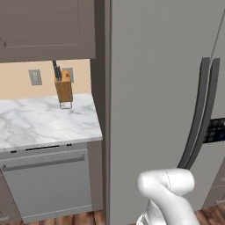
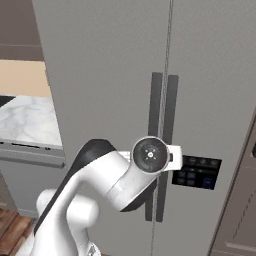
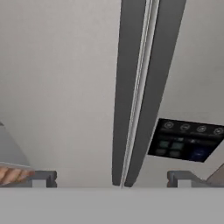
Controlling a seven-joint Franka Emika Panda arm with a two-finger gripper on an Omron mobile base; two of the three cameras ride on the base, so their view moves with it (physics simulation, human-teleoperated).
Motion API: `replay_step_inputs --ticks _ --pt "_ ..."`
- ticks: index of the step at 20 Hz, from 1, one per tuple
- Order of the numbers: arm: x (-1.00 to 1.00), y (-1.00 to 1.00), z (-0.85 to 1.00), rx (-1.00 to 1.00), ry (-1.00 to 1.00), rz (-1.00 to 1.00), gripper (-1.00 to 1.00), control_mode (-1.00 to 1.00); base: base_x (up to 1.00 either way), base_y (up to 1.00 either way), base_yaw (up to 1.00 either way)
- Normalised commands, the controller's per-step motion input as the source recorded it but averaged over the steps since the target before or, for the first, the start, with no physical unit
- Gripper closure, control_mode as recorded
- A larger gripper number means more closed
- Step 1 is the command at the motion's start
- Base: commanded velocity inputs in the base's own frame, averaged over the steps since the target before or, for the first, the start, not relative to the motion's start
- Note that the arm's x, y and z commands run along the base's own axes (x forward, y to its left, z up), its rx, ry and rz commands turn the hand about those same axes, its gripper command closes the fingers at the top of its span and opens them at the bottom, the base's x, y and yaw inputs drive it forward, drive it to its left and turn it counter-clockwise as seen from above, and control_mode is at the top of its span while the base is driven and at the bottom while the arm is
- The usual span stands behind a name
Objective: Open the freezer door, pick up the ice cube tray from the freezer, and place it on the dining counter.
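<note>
The freezer door (image 2: 215,90) is the grey right-hand door with a small black button panel (image 2: 197,171); it is shut. Its long dark handle (image 2: 170,125) runs down next to the seam between the two doors. In the hand view my gripper (image 3: 111,179) is open, its fingertips (image 3: 43,178) spread wide at the bottom, facing the lower ends of both handles. The freezer door's handle (image 3: 159,87) and the panel (image 3: 188,140) lie just ahead, a little to the right. In the right base view my wrist (image 2: 150,155) is in front of the handles. The ice cube tray is hidden behind the shut door. The dining counter is out of view.
The twin grey door (image 1: 149,88) without a panel stands shut on the left, with its own dark handle (image 3: 127,87). Left of the fridge is a marble worktop (image 1: 39,121) with a wooden knife block (image 1: 64,89), over a grey dishwasher front (image 1: 48,180). Grey wall cabinets (image 1: 44,26) hang above.
</note>
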Motion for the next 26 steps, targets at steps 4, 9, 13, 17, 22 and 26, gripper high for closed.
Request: replay_step_inputs --ticks 4,9,13,17,22,26 --pt "0.00 -0.32 -0.02 0.00 -0.36 0.00 -1.00 -1.00 0.00 0.00 0.00" --pt "0.00 -0.23 0.00 0.00 -0.24 0.00 -1.00 -1.00 0.00 0.00 0.00" --pt "0.01 -0.01 0.00 0.00 -0.08 0.00 -1.00 -1.00 0.00 0.00 0.00" --pt "0.11 0.00 0.00 0.00 -0.04 0.00 -1.00 -1.00 0.00 0.00 0.00" --pt "0.34 0.00 0.00 0.03 -0.09 0.00 -1.00 -1.00 0.00 0.00 0.00" --pt "0.22 -0.02 0.00 0.08 -0.18 -0.01 -1.00 -1.00 0.00 0.00 0.00"
